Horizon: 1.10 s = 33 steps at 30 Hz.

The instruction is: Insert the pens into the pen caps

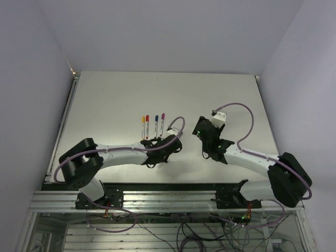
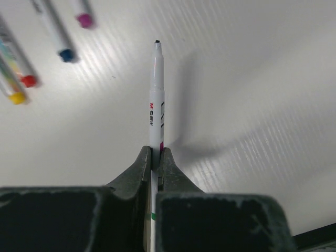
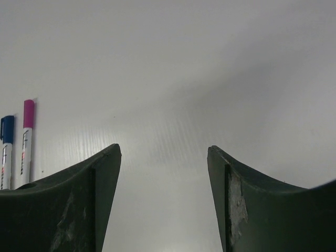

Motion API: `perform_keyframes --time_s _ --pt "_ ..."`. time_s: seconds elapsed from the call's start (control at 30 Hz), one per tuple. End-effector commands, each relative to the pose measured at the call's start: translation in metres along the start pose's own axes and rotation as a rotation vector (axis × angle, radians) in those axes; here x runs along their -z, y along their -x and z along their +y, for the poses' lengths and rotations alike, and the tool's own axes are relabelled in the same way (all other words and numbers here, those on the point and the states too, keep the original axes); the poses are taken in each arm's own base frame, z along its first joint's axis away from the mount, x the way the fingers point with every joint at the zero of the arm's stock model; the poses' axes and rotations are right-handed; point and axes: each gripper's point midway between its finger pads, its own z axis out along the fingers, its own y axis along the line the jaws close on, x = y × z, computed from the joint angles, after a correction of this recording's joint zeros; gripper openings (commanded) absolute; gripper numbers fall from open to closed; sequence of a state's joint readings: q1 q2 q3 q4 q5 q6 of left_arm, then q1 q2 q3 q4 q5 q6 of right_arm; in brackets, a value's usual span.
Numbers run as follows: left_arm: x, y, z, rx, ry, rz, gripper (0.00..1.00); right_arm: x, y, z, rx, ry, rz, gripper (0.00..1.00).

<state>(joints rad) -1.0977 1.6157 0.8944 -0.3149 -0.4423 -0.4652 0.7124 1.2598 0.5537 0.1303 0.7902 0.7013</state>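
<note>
My left gripper (image 2: 155,152) is shut on a white pen (image 2: 156,89) and holds it above the table; its bare dark tip points away and a green band shows between the fingers. Four capped pens lie side by side at the upper left, with a purple cap (image 2: 84,20), a blue cap (image 2: 66,54), a red cap (image 2: 29,80) and a yellow cap (image 2: 17,97). In the top view this row (image 1: 152,125) lies just beyond my left gripper (image 1: 169,137). My right gripper (image 3: 164,152) is open and empty over bare table, to the right of the row (image 1: 201,129). The green cap is out of view.
The pale table (image 1: 115,100) is walled by white panels at the back and both sides. The blue-capped pen (image 3: 7,136) and purple-capped pen (image 3: 27,131) lie at the left edge of the right wrist view. A metal rail (image 1: 168,199) runs along the near edge.
</note>
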Motion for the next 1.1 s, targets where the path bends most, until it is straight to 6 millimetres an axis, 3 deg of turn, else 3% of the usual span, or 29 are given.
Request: perform_keyframes --time_s 0.0,0.2,0.43,1.07 --pt "0.015 0.019 0.026 0.085 0.066 -0.080 0.07 -0.010 -0.010 0.017 0.040 0.014 0.065 0.65" --pt "0.017 0.018 0.059 0.189 0.101 -0.093 0.07 -0.023 -0.031 0.048 0.086 0.068 0.170 0.58" --pt "0.018 0.014 0.080 0.247 0.111 -0.100 0.07 -0.034 -0.055 0.068 0.106 0.091 0.253 0.54" --pt "0.011 0.009 0.089 0.311 0.075 -0.117 0.07 -0.032 -0.095 0.102 0.136 0.153 0.339 0.48"
